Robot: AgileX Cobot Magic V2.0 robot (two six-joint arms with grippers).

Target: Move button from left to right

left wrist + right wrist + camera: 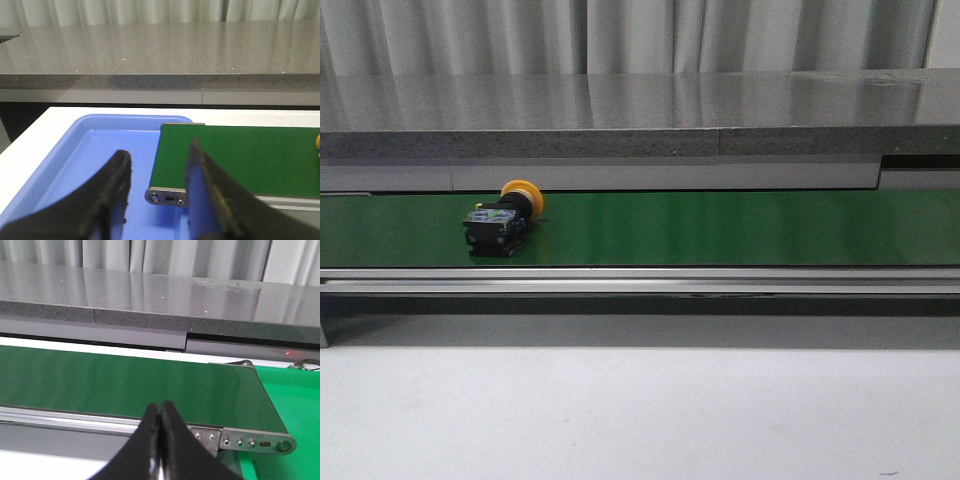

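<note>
A: The button [504, 218] is lying on its side on the green belt [720, 228], toward the bench's left end, nothing gripping it.

B: Left gripper [157, 192] is hanging spread above the blue tray [95, 150]; right gripper [160, 426] is pressed together. Risk: round cap rolling if nudged.

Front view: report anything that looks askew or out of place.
The button lies tipped on its side on the green belt, orange-yellow cap pointing back and to the right rather than up. Nothing looks spilled or damaged.
</note>
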